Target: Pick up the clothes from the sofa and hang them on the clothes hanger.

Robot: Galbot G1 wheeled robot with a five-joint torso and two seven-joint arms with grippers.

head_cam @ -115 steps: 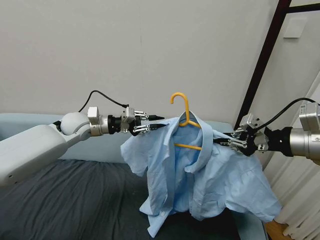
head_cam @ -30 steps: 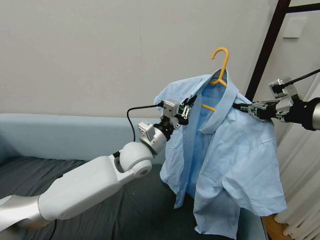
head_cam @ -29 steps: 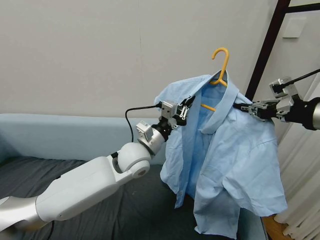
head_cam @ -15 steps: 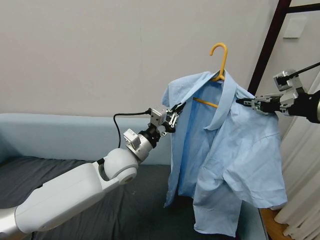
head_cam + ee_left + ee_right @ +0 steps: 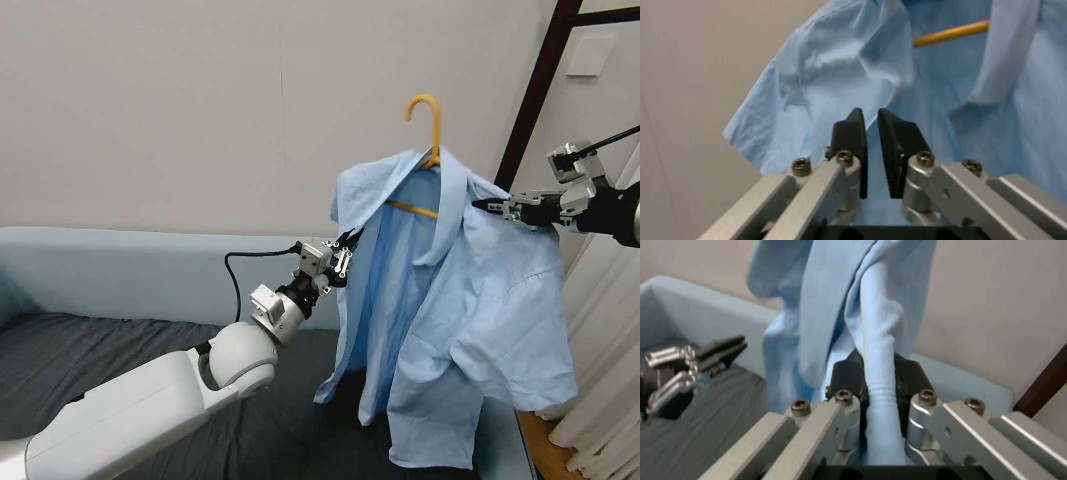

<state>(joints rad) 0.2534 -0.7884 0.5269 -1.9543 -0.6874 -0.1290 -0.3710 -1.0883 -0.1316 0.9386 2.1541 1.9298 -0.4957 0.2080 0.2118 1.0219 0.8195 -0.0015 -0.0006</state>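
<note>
one shirt (image 5: 470,300) on a hanger (image 5: 427,108), clamped by right gripper (image 5: 487,206); left gripper (image 5: 351,240) nearly closed, empty

Light-blue shirt (image 5: 460,300), apparently open-fronted, on yellow hanger (image 5: 428,125)

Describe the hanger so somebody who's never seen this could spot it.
Above the pale blue sofa, a light blue shirt is held up before the white wall. The hanger sits inside its collar: the only orange-yellow thing, its hook curving above the fabric.

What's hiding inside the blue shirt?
A yellow hanger: its hook pokes out on top and a piece of bar shows in the open front of the blue shirt. Its shoulders are covered by cloth.
</note>
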